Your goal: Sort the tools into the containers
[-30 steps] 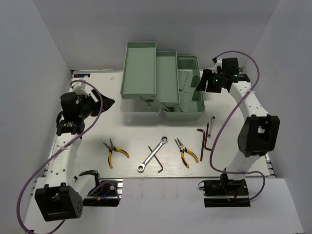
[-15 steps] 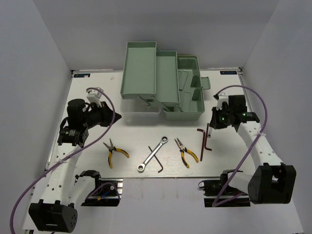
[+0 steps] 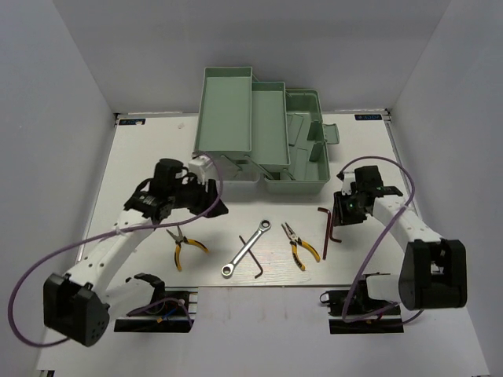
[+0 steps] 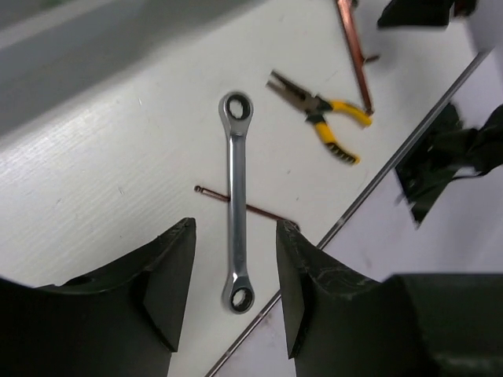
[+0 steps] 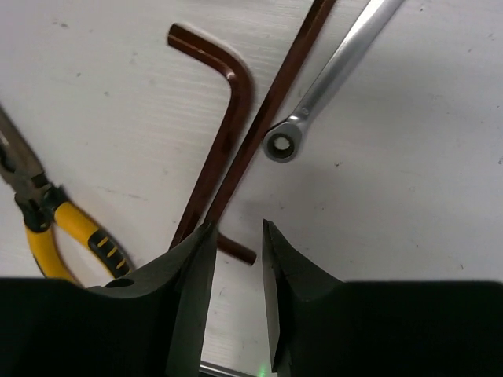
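The mint-green toolbox (image 3: pixel 259 133) stands open at the back with its trays stepped out. In front lie yellow-handled pliers (image 3: pixel 185 245), a silver ratchet wrench (image 3: pixel 247 247) crossing a thin hex key (image 3: pixel 258 265), and more pliers (image 3: pixel 301 243). Two brown hex keys (image 3: pixel 330 224) lie to the right. My left gripper (image 3: pixel 214 206) hovers open over the table; its wrist view shows the wrench (image 4: pixel 234 181) below its fingers (image 4: pixel 169 283). My right gripper (image 5: pixel 237 228) is open by a narrow gap above the hex keys (image 5: pixel 228 133), beside a small silver wrench (image 5: pixel 330 78). Neither holds anything.
The table's metal front edge (image 4: pixel 369 188) runs just past the tools. Both arm bases with clamps (image 3: pixel 157 310) sit at the near edge, and purple cables (image 3: pixel 47 263) loop beside each arm. White walls close in the sides.
My left arm has swung from the left edge toward the middle, in front of the toolbox. My right arm came down from beside the toolbox to the hex keys.
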{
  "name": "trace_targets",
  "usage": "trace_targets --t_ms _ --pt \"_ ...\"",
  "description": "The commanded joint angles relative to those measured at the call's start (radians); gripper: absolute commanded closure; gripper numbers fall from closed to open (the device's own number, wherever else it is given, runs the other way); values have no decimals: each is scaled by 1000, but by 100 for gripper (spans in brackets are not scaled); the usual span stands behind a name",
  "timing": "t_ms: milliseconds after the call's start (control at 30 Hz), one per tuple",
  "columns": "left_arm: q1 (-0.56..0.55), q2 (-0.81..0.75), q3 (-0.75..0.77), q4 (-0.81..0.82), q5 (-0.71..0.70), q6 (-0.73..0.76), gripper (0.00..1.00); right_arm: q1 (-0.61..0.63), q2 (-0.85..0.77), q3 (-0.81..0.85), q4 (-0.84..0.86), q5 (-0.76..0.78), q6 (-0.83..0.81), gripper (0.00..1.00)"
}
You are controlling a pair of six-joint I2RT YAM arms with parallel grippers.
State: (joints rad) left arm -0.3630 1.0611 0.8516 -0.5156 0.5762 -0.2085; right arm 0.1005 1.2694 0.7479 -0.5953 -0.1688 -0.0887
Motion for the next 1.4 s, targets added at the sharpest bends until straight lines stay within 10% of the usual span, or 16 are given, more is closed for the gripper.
trace_targets --t_ms 0,267,1367 --pt "-130 54 53 -12 -119 58 44 8 50 1 83 63 59 64" --pt "-318 111 64 -34 -375 106 44 5 156 37 127 40 124 68" --pt "-746 428 174 241 -685 -69 33 94 321 22 118 189 155 79"
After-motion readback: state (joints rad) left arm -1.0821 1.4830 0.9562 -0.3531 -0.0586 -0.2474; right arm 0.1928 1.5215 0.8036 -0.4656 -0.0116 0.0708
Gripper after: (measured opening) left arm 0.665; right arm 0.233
